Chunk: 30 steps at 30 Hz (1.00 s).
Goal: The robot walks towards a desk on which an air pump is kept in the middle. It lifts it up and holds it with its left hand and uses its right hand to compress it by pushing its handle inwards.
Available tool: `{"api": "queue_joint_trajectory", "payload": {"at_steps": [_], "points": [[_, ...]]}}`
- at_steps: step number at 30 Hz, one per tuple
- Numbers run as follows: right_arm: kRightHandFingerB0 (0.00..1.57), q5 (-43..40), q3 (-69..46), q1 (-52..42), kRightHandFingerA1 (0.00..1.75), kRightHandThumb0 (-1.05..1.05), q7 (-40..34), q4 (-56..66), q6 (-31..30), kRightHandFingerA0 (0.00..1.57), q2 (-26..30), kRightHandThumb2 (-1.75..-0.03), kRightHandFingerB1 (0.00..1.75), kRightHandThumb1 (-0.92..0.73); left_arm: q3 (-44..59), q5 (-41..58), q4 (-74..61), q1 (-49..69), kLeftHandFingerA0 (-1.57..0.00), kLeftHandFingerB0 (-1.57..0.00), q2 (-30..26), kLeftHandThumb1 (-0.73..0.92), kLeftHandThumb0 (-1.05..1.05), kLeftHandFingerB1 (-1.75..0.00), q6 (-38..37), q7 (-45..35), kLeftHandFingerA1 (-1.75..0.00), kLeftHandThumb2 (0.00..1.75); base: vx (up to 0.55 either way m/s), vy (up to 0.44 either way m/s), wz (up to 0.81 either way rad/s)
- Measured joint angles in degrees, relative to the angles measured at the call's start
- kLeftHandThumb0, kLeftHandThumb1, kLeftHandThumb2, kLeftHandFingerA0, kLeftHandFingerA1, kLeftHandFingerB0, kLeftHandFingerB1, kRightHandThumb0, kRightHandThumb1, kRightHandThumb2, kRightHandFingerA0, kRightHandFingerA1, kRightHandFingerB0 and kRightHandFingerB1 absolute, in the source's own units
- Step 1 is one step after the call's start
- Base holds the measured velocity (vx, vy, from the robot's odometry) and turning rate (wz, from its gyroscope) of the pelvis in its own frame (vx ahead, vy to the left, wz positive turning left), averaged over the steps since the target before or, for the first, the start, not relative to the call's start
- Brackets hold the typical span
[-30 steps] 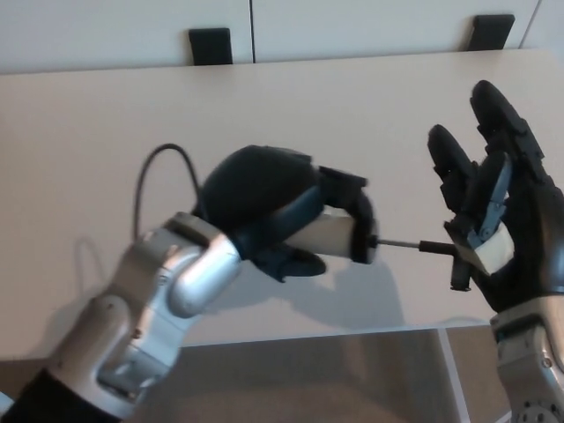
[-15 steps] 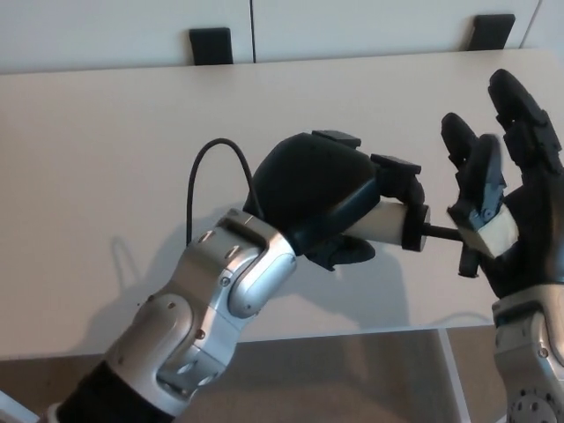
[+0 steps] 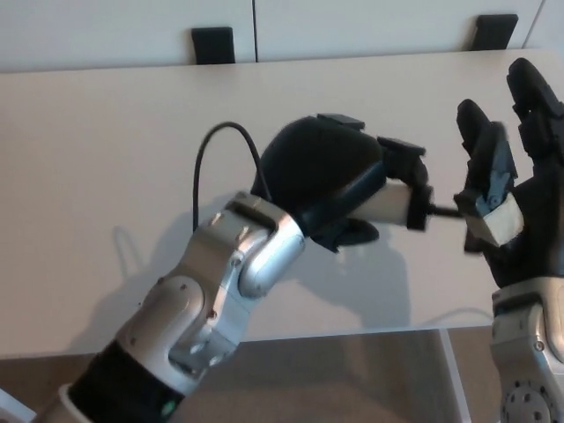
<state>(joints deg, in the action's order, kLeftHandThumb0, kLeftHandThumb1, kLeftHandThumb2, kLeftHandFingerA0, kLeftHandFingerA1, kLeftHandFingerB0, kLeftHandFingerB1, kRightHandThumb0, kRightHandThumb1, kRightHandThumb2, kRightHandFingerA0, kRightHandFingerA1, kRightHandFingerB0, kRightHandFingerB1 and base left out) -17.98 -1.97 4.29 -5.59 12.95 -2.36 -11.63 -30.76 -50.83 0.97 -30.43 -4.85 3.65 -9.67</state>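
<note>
White air pump — left robot hand

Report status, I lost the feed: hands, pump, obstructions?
Left hand shut on air pump, held above the desk. Right hand open, palm on handle. Nothing obstructing.

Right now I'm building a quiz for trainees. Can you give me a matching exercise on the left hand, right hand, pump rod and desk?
Things:
1. left hand
2. right hand
3. pump rod
4. desk

States:
A. pale, bare surface underneath
B. wrapped around the pump barrel
C. thin, dark, partly showing
D. fingers spread, palm at the handle

Pairs: 1-B, 2-D, 3-C, 4-A
</note>
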Motion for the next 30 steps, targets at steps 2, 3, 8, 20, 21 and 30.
{"api": "queue_joint_trajectory", "payload": {"at_steps": [2, 3, 8, 20, 21, 30], "points": [[0.08, 0.19, -0.73, -0.05, 0.25, -0.84, 0.00, 0.01, 0.36, 0.11, 0.30, -0.73, 0.22, -0.92, 1.28, 0.17, 3.66, -2.14, -0.77, -0.68, -0.65, 0.63, -0.17, -0.58, -0.05, 0.81, -1.59, 0.57, 0.00, 0.000, 0.00], [0.08, 0.29, -1.08, -0.07, 0.24, -0.87, 0.00, 0.01, 0.57, 0.08, 0.40, -1.17, 0.16, -0.84, 1.81, 0.26, 5.36, -3.01, -0.83, -0.58, -0.93, 0.67, -0.23, -1.02, -0.13, 1.27, -1.62, 0.61, 0.00, 0.000, 0.00], [0.00, 1.07, -2.50, -1.03, 0.29, -0.74, 0.15, 0.59, 1.68, 0.01, 1.74, -1.15, 0.25, -0.76, 2.86, 0.40, 14.52, -7.00, -0.77, -0.77, -2.15, 0.68, -0.23, -0.59, -0.38, 2.82, -1.67, 0.59, 0.00, 0.000, 0.00], [0.08, 2.56, -3.82, -4.79, 0.26, -0.82, 1.11, 6.12, 4.99, 0.11, 3.21, -0.74, 0.22, -0.92, 1.87, 1.25, 26.90, -9.11, -0.73, -0.58, -0.71, 0.79, -0.24, -1.21, -2.08, 8.35, -1.72, 0.60, 0.00, 0.000, 0.00], [0.06, 2.56, -3.84, -4.90, 0.33, -0.87, 1.14, 6.42, 5.13, 0.12, 3.20, -0.90, 0.21, -0.80, 1.70, 1.34, 27.16, -9.11, -0.72, -0.67, -0.43, 0.76, -0.25, -0.89, -2.18, 8.72, -1.71, 0.60, 0.00, 0.000, 0.00], [0.08, 3.29, -2.97, -7.34, 0.26, -0.82, 1.09, 10.55, 5.60, 0.11, 2.84, -0.74, 0.21, -0.91, -0.44, 2.11, 26.27, -6.81, -0.33, -0.29, 0.81, 0.64, -0.54, -0.30, -3.09, 10.01, -0.37, 0.59, 0.00, 0.000, 0.00]]}}
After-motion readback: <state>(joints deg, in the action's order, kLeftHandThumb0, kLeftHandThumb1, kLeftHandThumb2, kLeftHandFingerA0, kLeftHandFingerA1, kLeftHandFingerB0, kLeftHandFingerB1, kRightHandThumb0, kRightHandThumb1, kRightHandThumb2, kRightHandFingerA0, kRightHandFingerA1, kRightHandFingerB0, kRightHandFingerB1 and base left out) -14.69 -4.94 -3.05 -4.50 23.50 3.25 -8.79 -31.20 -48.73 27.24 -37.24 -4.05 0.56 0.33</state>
